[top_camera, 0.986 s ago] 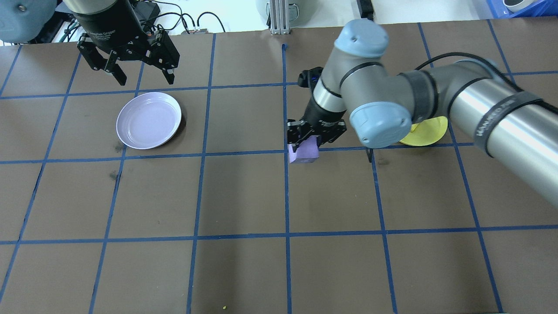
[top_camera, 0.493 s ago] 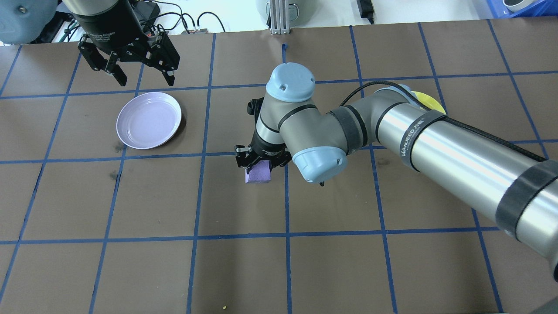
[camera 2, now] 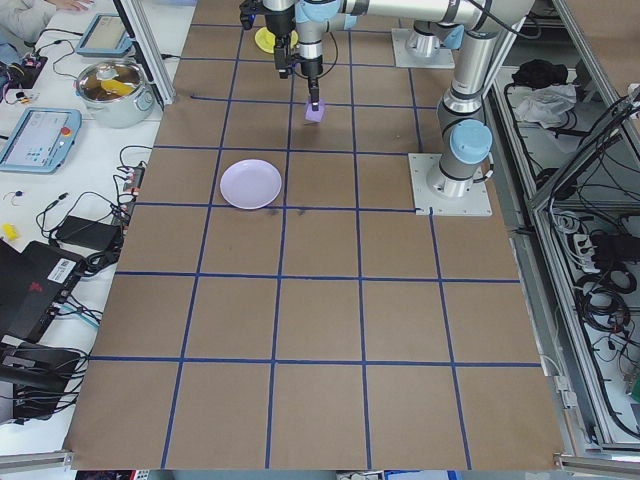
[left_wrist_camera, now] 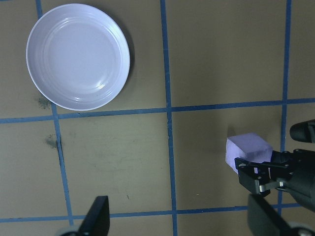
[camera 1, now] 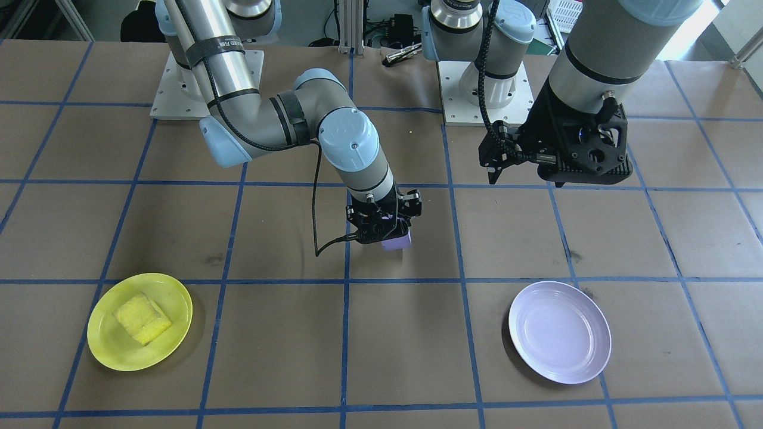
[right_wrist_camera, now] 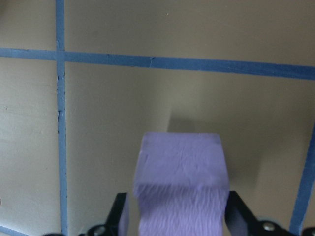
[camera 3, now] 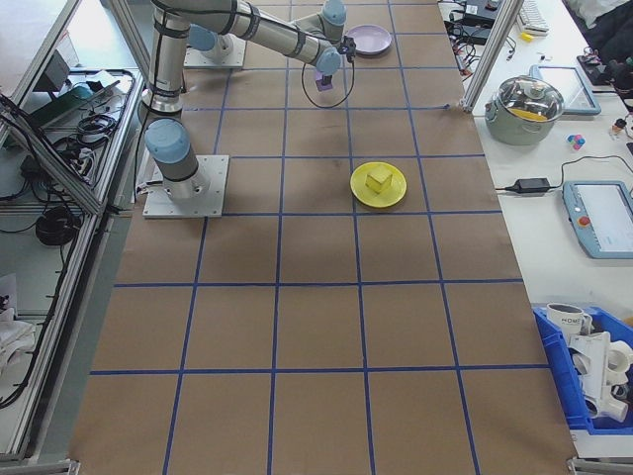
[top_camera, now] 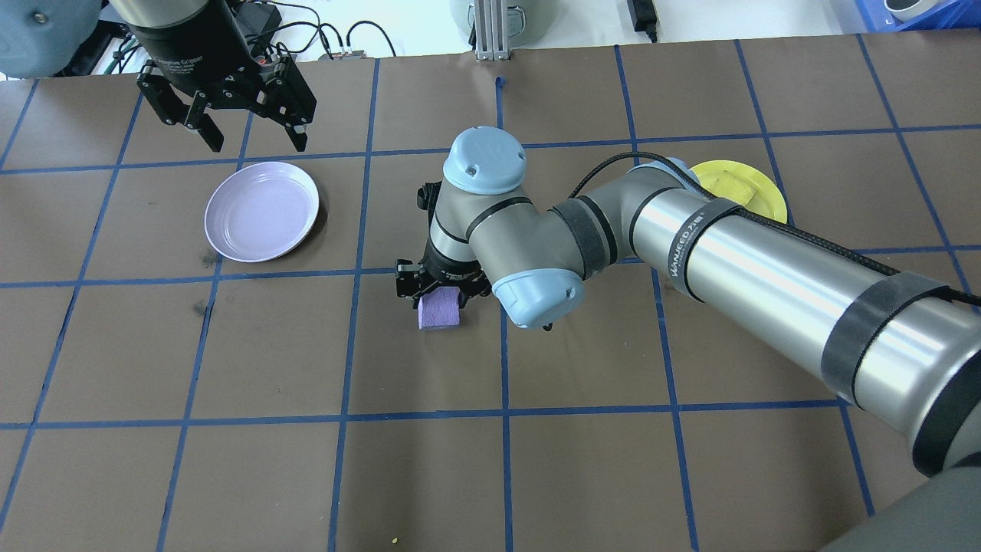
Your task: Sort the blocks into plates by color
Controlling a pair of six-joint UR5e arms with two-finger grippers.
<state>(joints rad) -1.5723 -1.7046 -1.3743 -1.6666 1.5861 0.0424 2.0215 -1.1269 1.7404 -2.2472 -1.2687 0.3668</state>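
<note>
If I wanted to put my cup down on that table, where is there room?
The near half of the brown table, toward the robot, lies bare. So does the stretch between the lavender plate and the right gripper carrying the purple block. It is crowded around the yellow plate with its yellow block, and under the left gripper.

A robotics lab. The brown table (camera 2: 320,330) carries a blue tape grid, aluminium framing (camera 3: 485,49) stands at two o'clock, and teach pendants (camera 3: 598,218) lie at three o'clock.
</note>
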